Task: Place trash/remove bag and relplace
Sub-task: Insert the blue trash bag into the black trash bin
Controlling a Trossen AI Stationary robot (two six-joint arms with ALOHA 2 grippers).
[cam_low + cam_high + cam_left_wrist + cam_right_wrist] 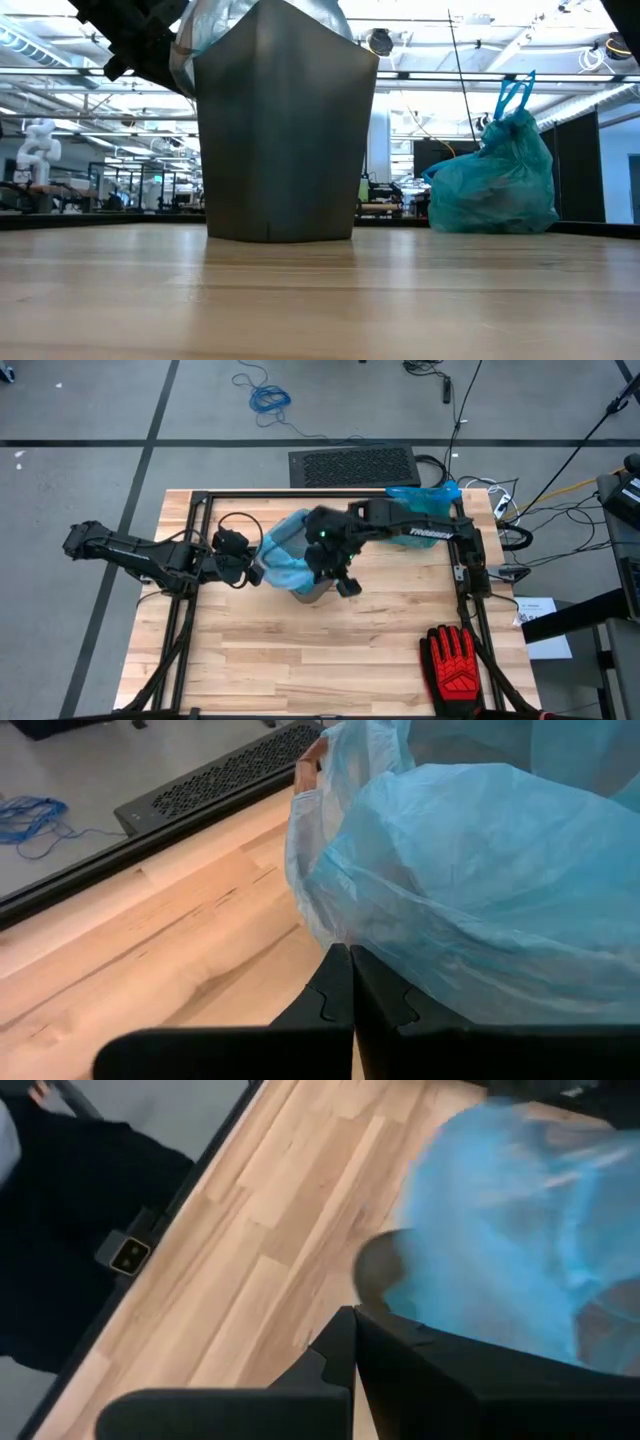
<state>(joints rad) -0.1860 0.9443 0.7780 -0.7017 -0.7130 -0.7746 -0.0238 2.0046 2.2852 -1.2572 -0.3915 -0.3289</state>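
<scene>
Two grippers work at one grey bin (280,130) standing mid-table. The right gripper (345,582), fingers pressed together, sits at the bin's front rim; the left gripper (250,567), pinched on the fresh blue liner (285,555), hangs just off its left side. The liner drapes over the rim, mouth upward. Beyond the bin, the tied full bag (425,495) rests at the far edge.

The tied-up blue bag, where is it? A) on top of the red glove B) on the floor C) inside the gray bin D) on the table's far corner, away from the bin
D: the tied blue bag sits on the table's far right corner, apart from the gray bin in the middle.
</scene>
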